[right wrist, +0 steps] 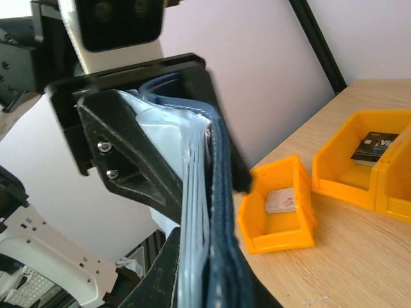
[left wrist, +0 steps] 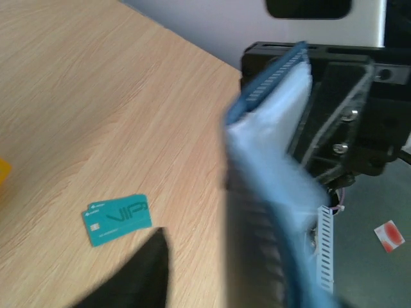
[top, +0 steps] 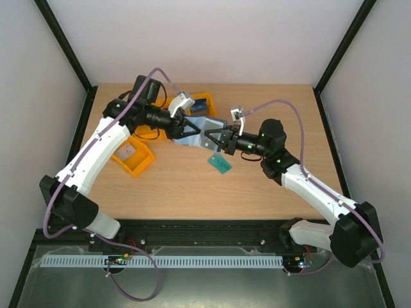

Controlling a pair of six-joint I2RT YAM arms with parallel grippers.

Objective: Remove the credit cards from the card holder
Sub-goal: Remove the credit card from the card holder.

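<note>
The right gripper (top: 207,139) is clamped on one edge of the card holder (top: 204,124), held edge-up above mid-table (top: 257,186). The left gripper (top: 195,134) straddles the opposite edge, its grip unclear. A teal card (top: 220,163) lies just beside, with orange bins (top: 133,156) to the left.

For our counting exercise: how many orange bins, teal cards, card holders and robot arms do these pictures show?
Orange bins: 4
Teal card: 1
Card holder: 1
Robot arms: 2
Total: 8
</note>
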